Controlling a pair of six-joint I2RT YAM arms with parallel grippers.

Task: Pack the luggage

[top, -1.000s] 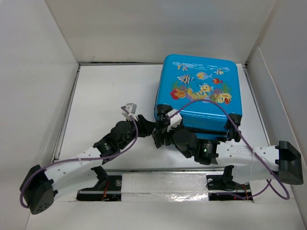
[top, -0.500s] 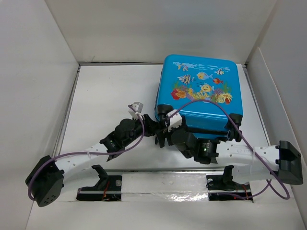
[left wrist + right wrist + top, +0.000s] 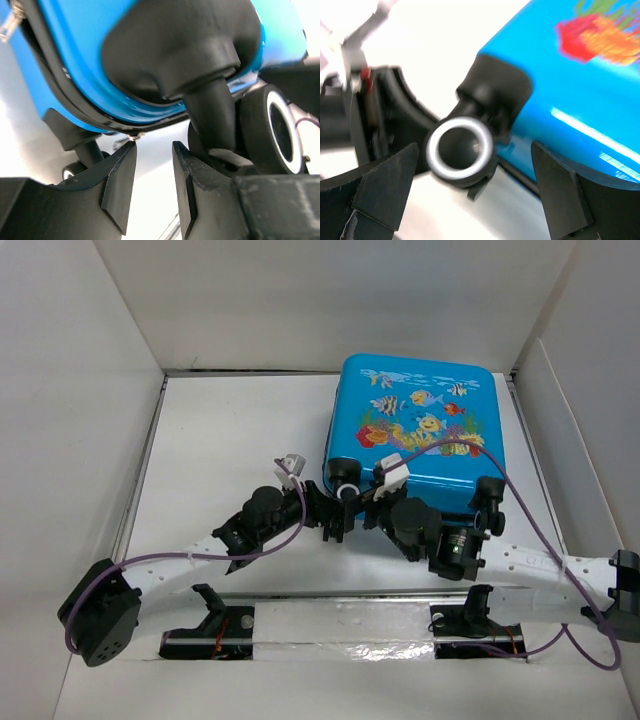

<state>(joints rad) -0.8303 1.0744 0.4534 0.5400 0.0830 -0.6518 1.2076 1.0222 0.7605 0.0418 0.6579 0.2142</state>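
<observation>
Two parted claws: left claw (image 3: 152,150) nearer the luggage (image 3: 420,410), right claw (image 3: 473,150) shifted rightward.

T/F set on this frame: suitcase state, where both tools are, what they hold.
1. The suitcase lies closed, fish print up. True.
2. The right tool is shut on the wheel. False: its fingers are wide apart, and the wheel shows between them, not gripped.
3. Both tools are at the suitcase's near-left corner. True; the left tool is there too.
4. The suitcase sits on the left half of the table. False: it is on the right half, toward the far wall.
5. The left tool holds nothing. True: only a narrow empty gap.
</observation>
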